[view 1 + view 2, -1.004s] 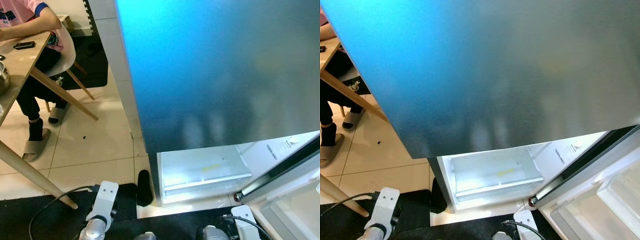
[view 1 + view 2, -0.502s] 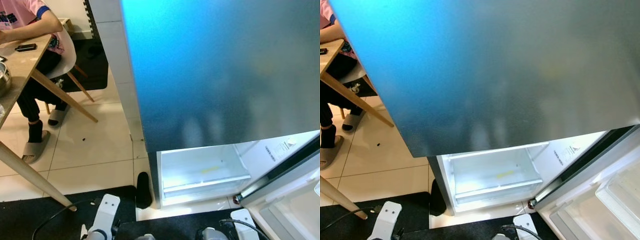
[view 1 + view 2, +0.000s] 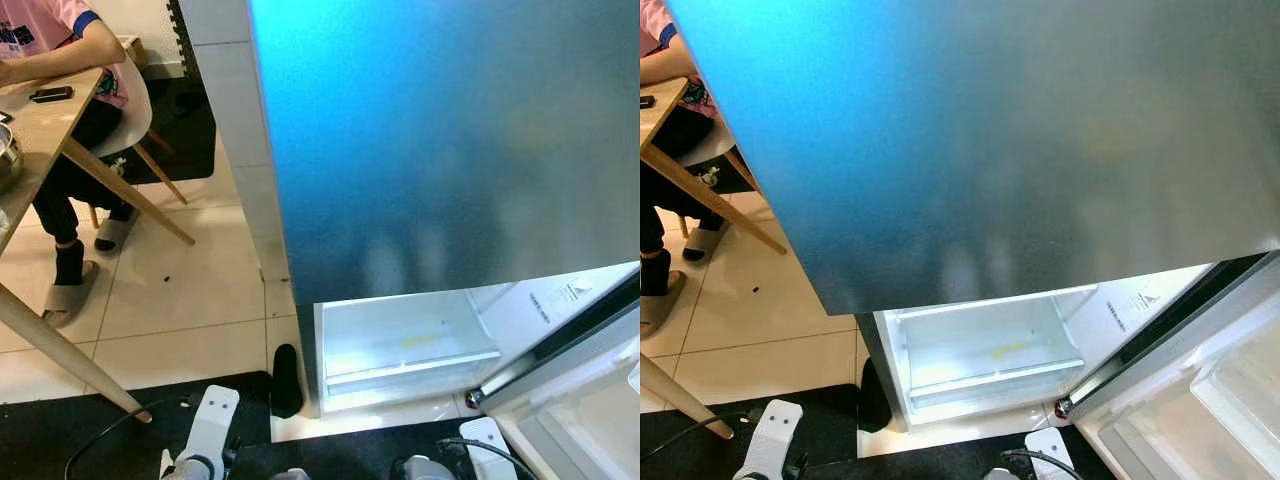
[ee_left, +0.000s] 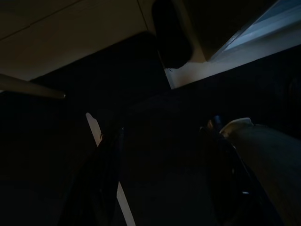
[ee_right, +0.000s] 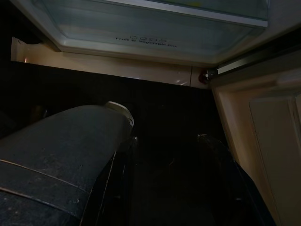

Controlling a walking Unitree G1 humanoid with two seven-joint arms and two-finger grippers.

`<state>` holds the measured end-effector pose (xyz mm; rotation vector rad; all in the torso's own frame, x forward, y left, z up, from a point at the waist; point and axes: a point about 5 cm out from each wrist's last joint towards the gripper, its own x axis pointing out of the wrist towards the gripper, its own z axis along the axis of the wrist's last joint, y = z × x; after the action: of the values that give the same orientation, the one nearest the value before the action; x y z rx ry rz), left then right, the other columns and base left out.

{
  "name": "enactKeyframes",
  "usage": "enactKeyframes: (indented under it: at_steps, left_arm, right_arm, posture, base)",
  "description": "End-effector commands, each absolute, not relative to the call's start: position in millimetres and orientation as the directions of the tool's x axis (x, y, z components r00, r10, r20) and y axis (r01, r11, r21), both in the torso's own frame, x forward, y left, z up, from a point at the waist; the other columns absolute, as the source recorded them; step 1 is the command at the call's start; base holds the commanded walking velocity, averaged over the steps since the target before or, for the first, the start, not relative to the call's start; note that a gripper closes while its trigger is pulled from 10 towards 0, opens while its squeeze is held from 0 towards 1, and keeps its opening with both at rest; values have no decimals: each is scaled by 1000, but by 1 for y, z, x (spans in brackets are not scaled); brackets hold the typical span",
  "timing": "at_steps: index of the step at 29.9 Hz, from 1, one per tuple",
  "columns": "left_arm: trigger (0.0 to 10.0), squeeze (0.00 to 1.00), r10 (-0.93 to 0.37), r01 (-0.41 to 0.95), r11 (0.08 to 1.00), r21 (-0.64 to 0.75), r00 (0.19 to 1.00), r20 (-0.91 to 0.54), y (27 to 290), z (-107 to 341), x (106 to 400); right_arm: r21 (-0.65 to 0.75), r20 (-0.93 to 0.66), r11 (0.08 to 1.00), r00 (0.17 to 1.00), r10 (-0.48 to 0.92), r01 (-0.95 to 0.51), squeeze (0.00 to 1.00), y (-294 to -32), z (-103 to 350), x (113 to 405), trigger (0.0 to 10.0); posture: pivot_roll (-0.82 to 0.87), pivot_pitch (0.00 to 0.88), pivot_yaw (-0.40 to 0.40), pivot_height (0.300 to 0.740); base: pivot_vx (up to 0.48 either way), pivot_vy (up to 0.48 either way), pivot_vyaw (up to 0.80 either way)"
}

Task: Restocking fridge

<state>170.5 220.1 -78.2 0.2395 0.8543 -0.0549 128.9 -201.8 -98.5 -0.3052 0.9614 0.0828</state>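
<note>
While I look down from the head camera, the fridge (image 3: 450, 150) takes up most of my view, its grey-blue upper door shut and its lower door (image 3: 1200, 400) swung open to my right. Inside at the bottom sits a clear drawer (image 3: 405, 345), lit. A person (image 3: 70, 110) sits at a wooden table (image 3: 40, 130) on my left. Both arms hang low over the black mat (image 3: 60, 440). The left gripper (image 4: 162, 179) and right gripper (image 5: 176, 181) look parted and empty, though both are dim.
</note>
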Motion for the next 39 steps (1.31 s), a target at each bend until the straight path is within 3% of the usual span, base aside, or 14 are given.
enactKeyframes:
  at_steps: [1, 8, 24, 39]
  left_arm:
    - [10000, 0, 60, 146, 970, 195, 636, -770, 225, -81, 162]
    - [10000, 0, 49, 166, 966, 200, 639, -768, 223, -81, 162]
    - [10000, 0, 53, 175, 961, 215, 645, -762, 222, -81, 165]
    - [10000, 0, 56, 163, 963, 213, 654, -754, 222, -80, 166]
  right_arm:
    - [-184, -843, 959, 537, -40, -217, 0, -196, -104, 115, 10000]
    - [-184, -843, 959, 537, -42, -214, 0, -196, -104, 114, 10000]
    - [-192, -844, 958, 533, -52, -211, 0, -200, -104, 113, 10000]
    - [-193, -845, 958, 533, -52, -213, 0, -201, -104, 113, 10000]
  posture:
    - [-89, 119, -4, 740]
    - [-98, 125, -4, 740]
    - [-101, 118, -4, 740]
    - [-103, 115, -6, 740]
  base:
    - [0, 0, 0]
    - [0, -129, 0]
    - [0, -406, 0]
    - [0, 0, 0]
